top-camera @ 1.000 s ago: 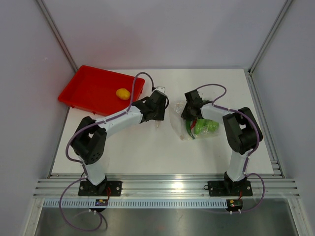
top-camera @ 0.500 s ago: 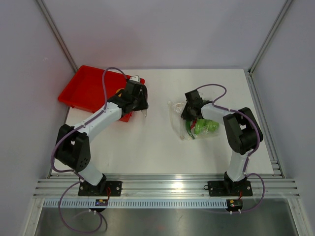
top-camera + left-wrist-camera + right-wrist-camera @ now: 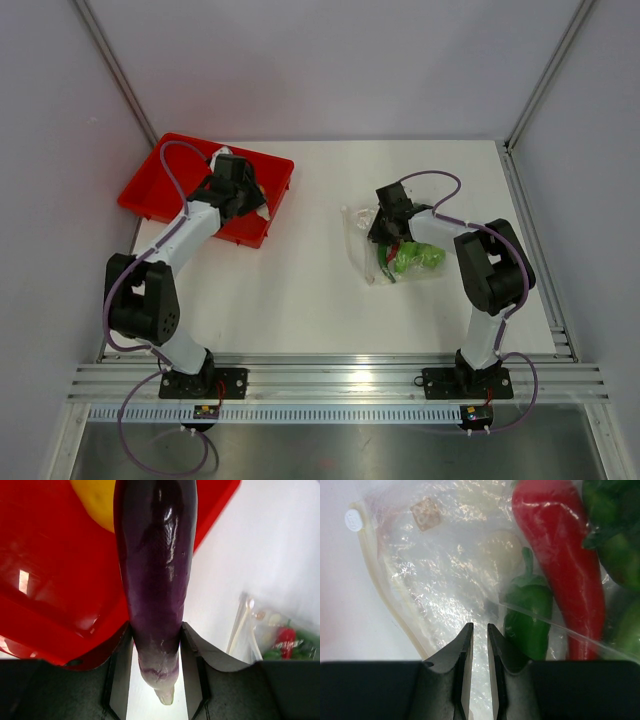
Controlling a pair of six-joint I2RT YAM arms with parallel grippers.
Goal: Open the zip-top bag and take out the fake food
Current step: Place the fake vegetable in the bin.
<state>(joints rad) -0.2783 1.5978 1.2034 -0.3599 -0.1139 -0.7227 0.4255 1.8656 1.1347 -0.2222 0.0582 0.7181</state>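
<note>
The zip-top bag (image 3: 358, 238) lies crumpled on the right of the table (image 3: 300, 290), a red chili (image 3: 560, 550) and green fake food (image 3: 415, 258) inside it, as the right gripper (image 3: 479, 627) pinches its clear film between jaws set nearly together. Farther back on the left, the left gripper (image 3: 155, 640) hangs over the red tray (image 3: 165, 190), jaws part-open and clamped on a long purple eggplant (image 3: 155, 570), with a yellow fruit (image 3: 97, 500) lying in the tray beyond it.

Left hand (image 3: 156, 635) reaches out — clamped tight (right hand (image 3: 479, 630) pinched narrow).
</note>
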